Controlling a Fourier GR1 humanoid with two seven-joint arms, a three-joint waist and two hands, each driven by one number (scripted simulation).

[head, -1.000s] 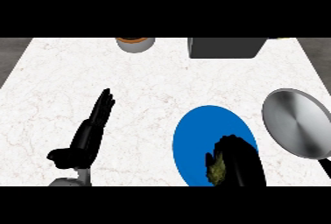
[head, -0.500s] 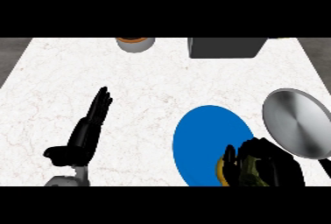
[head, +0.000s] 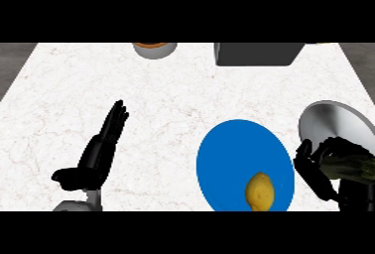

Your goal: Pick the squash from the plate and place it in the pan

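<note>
Head view. Landmark: blue plate on counter.

My right hand: right of plate, over pan's near part; fingers curled around dark greenish object, probably the squash, apparently lifted off plate for transfer.

Pan: just right of plate, partly hidden by hand; nothing visible in it.

Yellow item: on plate's near part.

My left hand: well left of plate, fingers straight, holding nothing, resting clear of work.
</note>
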